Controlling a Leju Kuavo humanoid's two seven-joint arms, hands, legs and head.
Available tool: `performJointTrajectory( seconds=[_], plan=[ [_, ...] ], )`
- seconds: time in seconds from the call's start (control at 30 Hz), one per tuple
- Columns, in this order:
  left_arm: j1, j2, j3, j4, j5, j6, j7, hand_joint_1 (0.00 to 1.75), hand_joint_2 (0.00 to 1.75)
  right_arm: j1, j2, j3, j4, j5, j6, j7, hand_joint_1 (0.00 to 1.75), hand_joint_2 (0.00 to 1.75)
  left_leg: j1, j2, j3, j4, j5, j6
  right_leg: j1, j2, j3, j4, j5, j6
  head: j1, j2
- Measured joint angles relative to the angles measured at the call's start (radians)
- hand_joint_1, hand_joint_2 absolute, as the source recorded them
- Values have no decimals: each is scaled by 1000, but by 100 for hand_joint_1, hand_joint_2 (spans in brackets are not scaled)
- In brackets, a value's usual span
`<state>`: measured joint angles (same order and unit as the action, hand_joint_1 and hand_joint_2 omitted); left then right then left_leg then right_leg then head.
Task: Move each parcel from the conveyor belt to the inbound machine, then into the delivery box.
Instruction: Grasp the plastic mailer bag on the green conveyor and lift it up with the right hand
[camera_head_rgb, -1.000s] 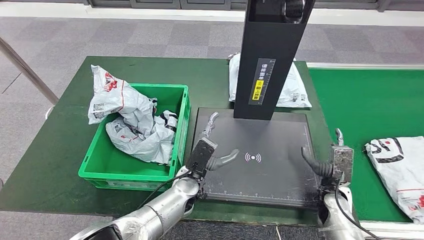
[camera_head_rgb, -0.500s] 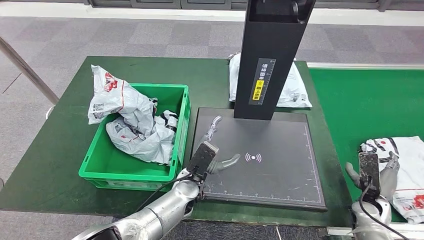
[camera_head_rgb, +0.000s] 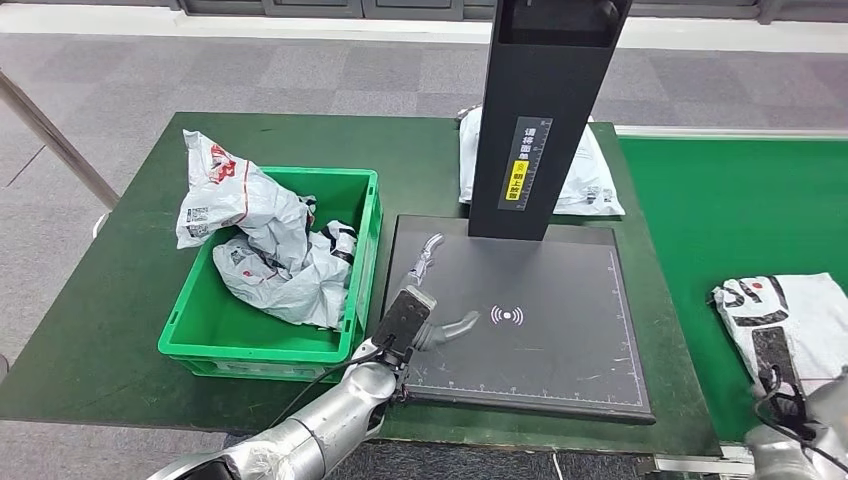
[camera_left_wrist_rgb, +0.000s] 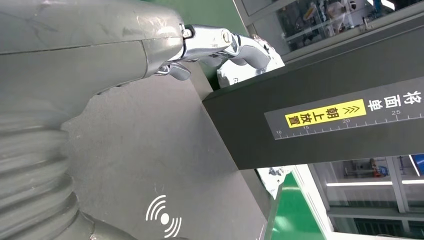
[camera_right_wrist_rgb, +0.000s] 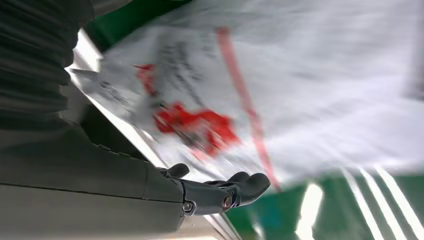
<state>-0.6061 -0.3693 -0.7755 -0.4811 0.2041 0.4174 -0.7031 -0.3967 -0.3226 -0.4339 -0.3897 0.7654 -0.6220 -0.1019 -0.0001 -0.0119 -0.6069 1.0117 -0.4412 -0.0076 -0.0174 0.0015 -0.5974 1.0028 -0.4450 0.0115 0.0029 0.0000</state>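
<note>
At the lower right of the head view, the robot's right hand (camera_head_rgb: 775, 362) lies over the near edge of a white parcel (camera_head_rgb: 800, 315) with red and black print, which sits on the green conveyor belt (camera_head_rgb: 720, 200). The right wrist view shows its dark fingers (camera_right_wrist_rgb: 240, 187) curled close to the plastic, though blur leaves it unclear whether they have closed on the bag.

Lower centre, the left hand (camera_head_rgb: 425, 300) hovers over the black plate of the inbound machine (camera_head_rgb: 530, 320), fingers spread and holding nothing.

The parcel looks like a soft, light poly mailer: limp, slick and apt to sag or slide, so gathering a fold near its edge or pressing the flat body seems a surer hold than a fingertip pinch.

To the left of centre, the green delivery box (camera_head_rgb: 270, 330) holds crumpled white bags (camera_head_rgb: 265, 250), one draped over its far-left rim. At upper centre, behind the machine's black column (camera_head_rgb: 540, 110), another white parcel (camera_head_rgb: 590, 180) lies on the dark green table (camera_head_rgb: 120, 300).
</note>
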Motion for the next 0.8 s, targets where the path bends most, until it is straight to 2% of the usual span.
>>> performJointTrajectory(
  seconds=[0.03, 0.17, 0.33, 0.57, 0.63, 0.7, 0.8],
  plan=[
    [0, 0, 1, 0, -1, -3, 0, 0, 175, -1, -5, -5, 15, 16, 35, 38, 0, 175, 0, 0, 0, 0, 0, 0, 0, 0, 0, 0, 0, 0, 0, 0],
    [0, 0, 6, 0, -2, -20, 0, 0, 175, -18, -25, -11, 50, 58, 182, 141, 175, 175, 1, 3, 3, 0, -1, 1, 1, 2, 2, -1, 0, 0, 0, 0],
    [0, 0, 8, 0, 8, -28, 0, 0, 175, -31, -39, -11, 60, 44, 330, 165, 175, 175, 3, 3, 8, 0, -2, 3, 3, 2, 11, -5, -1, 2, 0, 0],
    [0, 0, 41, 0, -26, -35, 0, 0, 175, -45, -52, -11, 66, 49, 369, 119, 175, 175, 3, 2, 8, 2, -2, 5, 3, 2, 14, -6, 1, 5, 0, 0],
    [1, 0, 60, 0, -48, -36, 0, 0, 175, -50, -52, -11, 67, 43, 355, 73, 175, 175, 3, 2, 8, 2, -2, 5, 3, 2, 13, -6, 1, 5, 0, 0],
    [2, 0, 80, -1, -67, -33, 0, 0, 175, -52, -46, -11, 67, 19, 327, -8, 175, 175, 3, 3, 8, 1, -2, 4, 3, 2, 13, -6, 1, 5, 0, 0],
    [3, 0, 111, -7, -98, -11, 0, 0, 175, -56, -18, -14, 58, -67, 288, -204, 175, 175, 3, 3, 7, 1, -2, 4, 3, 3, 11, -5, 1, 5, 0, 0]
  ],
)
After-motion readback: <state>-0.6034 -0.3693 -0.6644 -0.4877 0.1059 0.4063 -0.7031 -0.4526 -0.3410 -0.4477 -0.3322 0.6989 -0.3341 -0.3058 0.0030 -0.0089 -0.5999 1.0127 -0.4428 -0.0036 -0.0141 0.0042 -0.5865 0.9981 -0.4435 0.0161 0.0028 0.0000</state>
